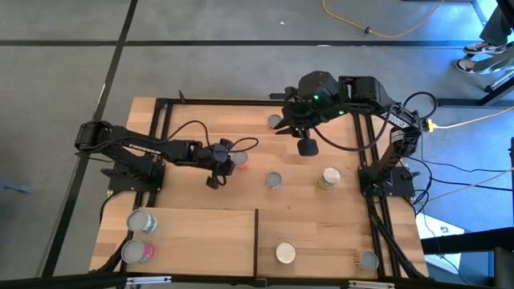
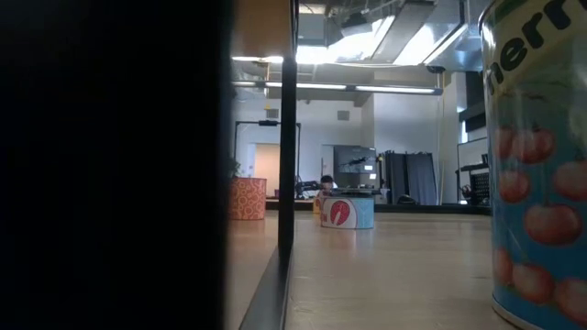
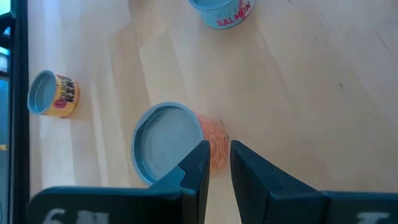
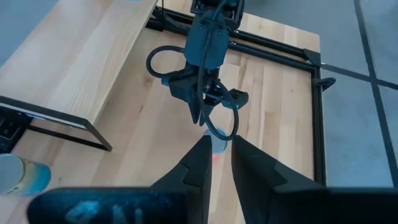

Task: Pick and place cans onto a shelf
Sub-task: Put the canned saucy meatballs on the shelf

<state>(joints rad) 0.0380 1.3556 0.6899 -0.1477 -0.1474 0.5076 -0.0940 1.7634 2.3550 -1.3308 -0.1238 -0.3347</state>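
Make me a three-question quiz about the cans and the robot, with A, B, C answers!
1. Where is the left claw?
A. Over the shelf
B. Right by the orange can
C. Off the table

2. How many cans are on the shelf?
A. Two
B. Five
C. None

3. How is the salmon can sitting?
A. On its side
B. On top of another can
C. Standing upright

Answers:
1. B: the left claw hangs beside the orange can in the left wrist view.
2. A: from above, the shelf holds just two cans.
3. C: the low view shows the salmon can flat on its base.

The right claw waits above the table.
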